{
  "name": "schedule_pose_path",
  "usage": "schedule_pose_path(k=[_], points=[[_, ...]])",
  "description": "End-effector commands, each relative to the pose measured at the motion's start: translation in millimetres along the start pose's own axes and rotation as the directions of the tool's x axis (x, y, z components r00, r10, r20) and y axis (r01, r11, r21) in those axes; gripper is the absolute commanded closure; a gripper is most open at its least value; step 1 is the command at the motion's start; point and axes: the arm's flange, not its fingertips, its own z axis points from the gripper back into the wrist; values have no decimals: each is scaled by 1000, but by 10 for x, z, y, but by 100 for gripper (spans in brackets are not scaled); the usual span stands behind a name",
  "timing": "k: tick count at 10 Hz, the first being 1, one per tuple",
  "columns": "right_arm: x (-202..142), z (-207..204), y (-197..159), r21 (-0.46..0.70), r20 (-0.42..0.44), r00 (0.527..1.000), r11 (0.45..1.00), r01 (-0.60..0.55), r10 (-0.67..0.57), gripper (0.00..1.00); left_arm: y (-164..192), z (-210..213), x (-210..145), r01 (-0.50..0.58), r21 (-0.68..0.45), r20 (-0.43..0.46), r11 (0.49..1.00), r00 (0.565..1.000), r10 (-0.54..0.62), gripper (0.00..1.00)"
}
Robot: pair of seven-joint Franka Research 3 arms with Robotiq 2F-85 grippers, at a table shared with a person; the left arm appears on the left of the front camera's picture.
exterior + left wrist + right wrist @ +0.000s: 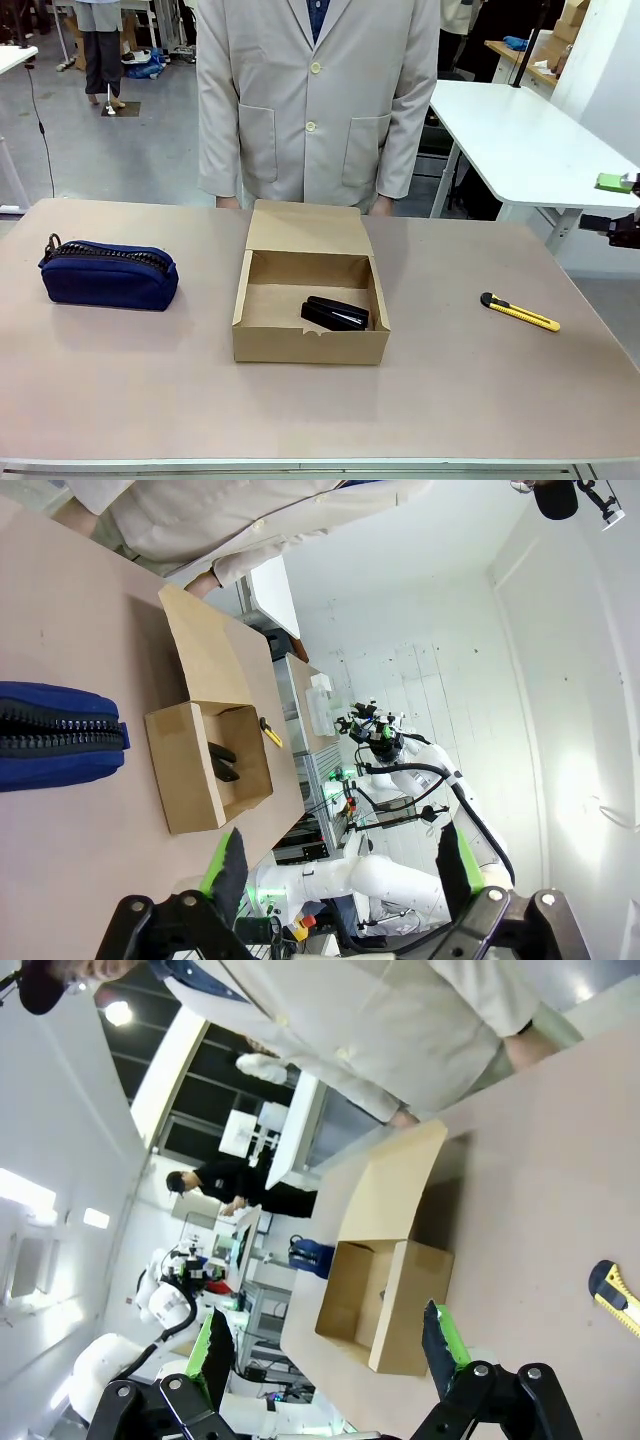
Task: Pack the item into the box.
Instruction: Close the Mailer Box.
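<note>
The brown cardboard box (310, 345) stands open mid-table with its flap lid tipped up toward the person. Inside it, at the right front, lies the black stapler (335, 314). The left wrist view shows the box (185, 775) and stapler (224, 761) well beyond my open left gripper (342, 865), which holds nothing. My right gripper (612, 203) hovers at the table's far right edge, above and away from the box. It is open and empty in its own view (326, 1350), where the box (410, 1305) hides the stapler behind its wall.
A navy zippered pouch (110, 273) lies left of the box. A yellow-and-black utility knife (519, 312) lies to its right. The person in a light coat (315, 100) stands at the far edge, hands low behind the lid. A white table (520, 140) stands behind.
</note>
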Motion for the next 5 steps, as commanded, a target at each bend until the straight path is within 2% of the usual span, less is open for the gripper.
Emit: schedule_pose_path(k=[1,5], points=[[16,-28,21,24,11,1000,1000,16,-16,0,-22,-16,-5,18,-23,9,1000,1000,-18,0],[16,-28,21,24,11,1000,1000,16,-16,0,-22,-16,-5,18,-23,9,1000,1000,-18,0]])
